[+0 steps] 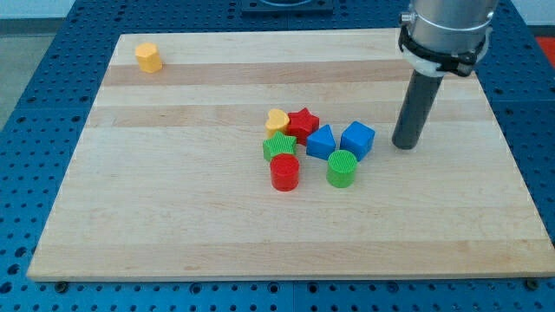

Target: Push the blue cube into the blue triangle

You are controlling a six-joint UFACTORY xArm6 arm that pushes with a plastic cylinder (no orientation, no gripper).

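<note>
Blue cube (pixel 358 139) sits right of centre on the worktop (pixel 173 191), and it's close to, but not touching, the blue triangle (pixel 321 142) on its left side, w/ a thin gap I can make out. My tip (pixel 405 145) is down on the wood just to the view's right of the cube, a narrow strip of bare board between them, so near but apart. No pincer on this arm, just the dark rod (pixel 416 108) hanging straight from the grey collar (pixel 440 35) at the view's top right, so nothing is gripped or let go.

Moving outward: green cylinder (pixel 342 168) right below the two blue blocks, close under the gap btw them. Red star (pixel 303 124) sits up-left of the triangle, nudged against the yellow heart (pixel 277 120) on its left. Below those, a green block (pixel 279 146), shape hard to call, w/ a red cylinder (pixel 284 172) just beneath it, the two touching. Whole cluster packed tight mid-board.

Far off, top-left corner, a lone yellow block (pixel 149 57), looks hexagonal, well apart from everything
</note>
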